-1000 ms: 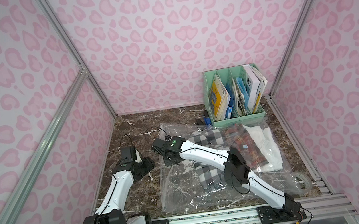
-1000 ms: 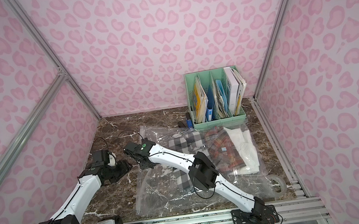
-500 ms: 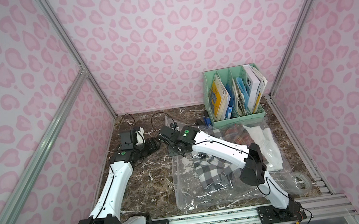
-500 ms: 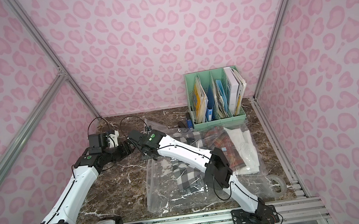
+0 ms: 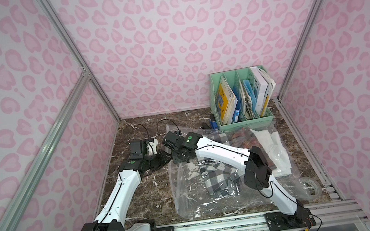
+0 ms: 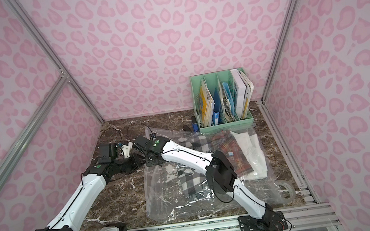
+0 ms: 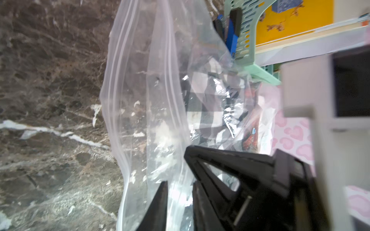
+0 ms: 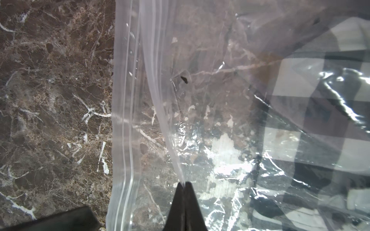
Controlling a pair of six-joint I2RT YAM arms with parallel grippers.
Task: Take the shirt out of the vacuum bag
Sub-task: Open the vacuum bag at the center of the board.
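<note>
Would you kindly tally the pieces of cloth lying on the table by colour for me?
Black-and-white checked cloth: 1
Red plaid cloth: 1
Plain white cloth: 1
Total: 3

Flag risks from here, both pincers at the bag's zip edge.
1. The right pincer is shut on only a thin strip of the vacuum bag at its zip edge; the slick film may slip out under pull.
2. Film runs between the fingers of the left pincer; it might catch both layers, keeping the mouth shut.
3. The checked shirt lies well inside, so it may just ride along with the bag.
</note>
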